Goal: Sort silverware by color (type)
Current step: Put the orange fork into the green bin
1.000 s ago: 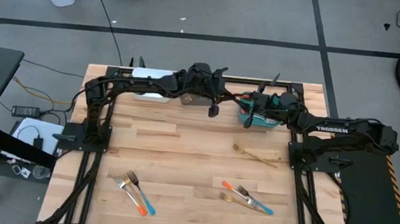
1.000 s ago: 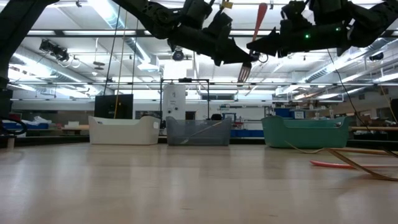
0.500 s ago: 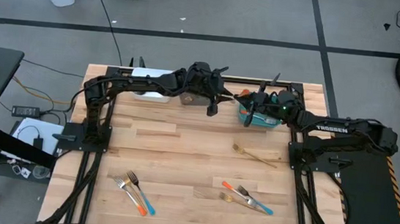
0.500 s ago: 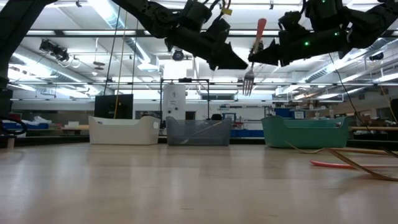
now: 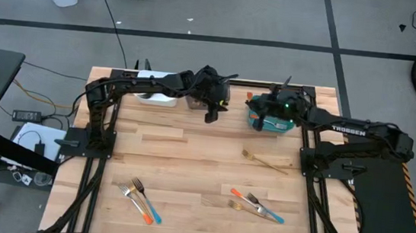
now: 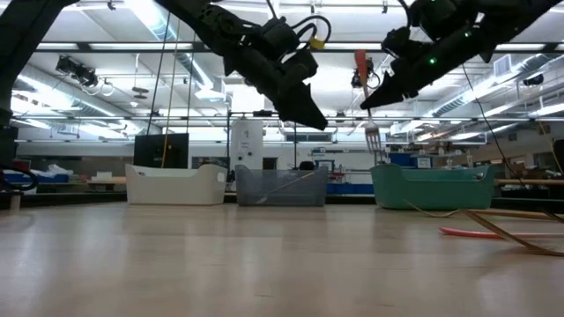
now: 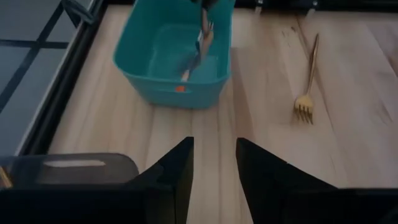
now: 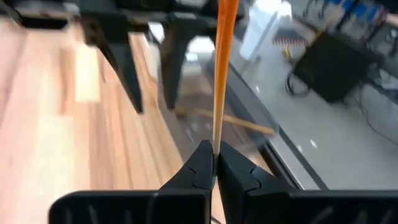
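An orange-handled fork [image 6: 363,79] hangs high over the table's far side, above the teal bin [image 5: 272,123], with my right gripper [image 6: 368,99] shut on it. In the right wrist view its handle [image 8: 221,74] rises from the fingertips. My left gripper [image 5: 212,114] stands open just left of the fork, above the grey bin [image 6: 280,187], with nothing between its fingers [image 7: 180,174]. A white bin [image 6: 174,185] stands left of the grey one. Other forks lie flat on the table: a golden one [image 5: 265,162] and two small groups [image 5: 142,200] [image 5: 257,207]. My right gripper pinches the fork's orange handle [image 8: 216,142] between its two fingertips, toward the tine end. The fingers come from the table's right, slanting down, and lie across the fork. The fork hangs nearly upright, handle up and tines [image 6: 374,136] down, clear of the bin.
The three bins stand in a row along the far edge. The golden fork [image 7: 308,84] lies just in front of the teal bin [image 7: 174,56]. Bare wood spans the table's middle. Both arms crowd the far centre.
The fork has passed from my left gripper to my right. The right gripper shut on the handle, then the left one opened, let go, tipped down and drew back toward the left. The right gripper tipped down too, and the fork shifted right, toward the teal bin, and lower.
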